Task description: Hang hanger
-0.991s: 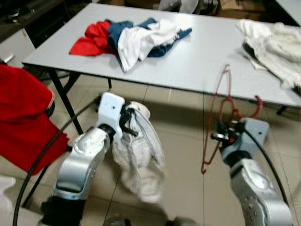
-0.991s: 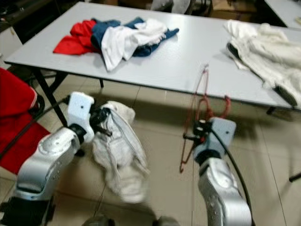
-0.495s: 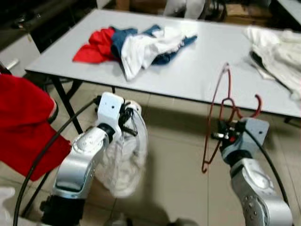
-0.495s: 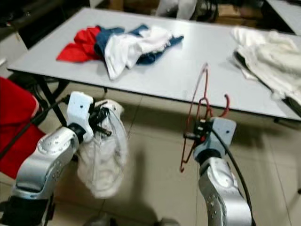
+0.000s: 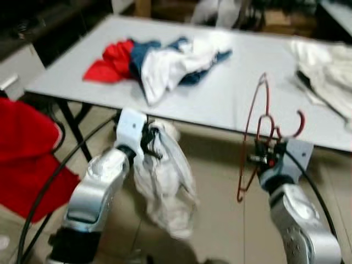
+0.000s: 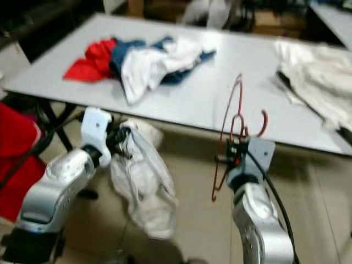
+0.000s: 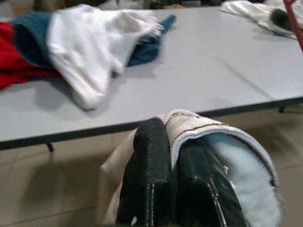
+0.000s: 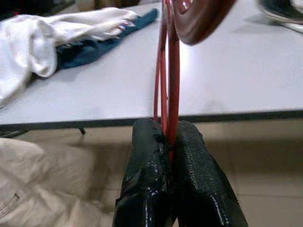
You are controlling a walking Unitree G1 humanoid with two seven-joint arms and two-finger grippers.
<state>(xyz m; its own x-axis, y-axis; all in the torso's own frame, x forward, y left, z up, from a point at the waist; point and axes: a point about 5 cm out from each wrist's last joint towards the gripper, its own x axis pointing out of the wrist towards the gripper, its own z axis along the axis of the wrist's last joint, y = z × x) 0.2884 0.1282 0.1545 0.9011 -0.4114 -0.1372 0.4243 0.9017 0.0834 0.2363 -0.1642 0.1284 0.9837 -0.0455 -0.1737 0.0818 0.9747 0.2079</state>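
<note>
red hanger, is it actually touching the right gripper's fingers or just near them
Touching. The right wrist view shows the red hanger wire pinched between the right gripper fingers, with no gap.

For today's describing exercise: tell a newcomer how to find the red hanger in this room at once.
Start at the grey table with piles of clothes. Just in front of its near edge, on the robot's right, the right tool is shut on the red hanger, held upright. It is a thin red wire loop with a hook, unlike the soft garments around it.
</note>
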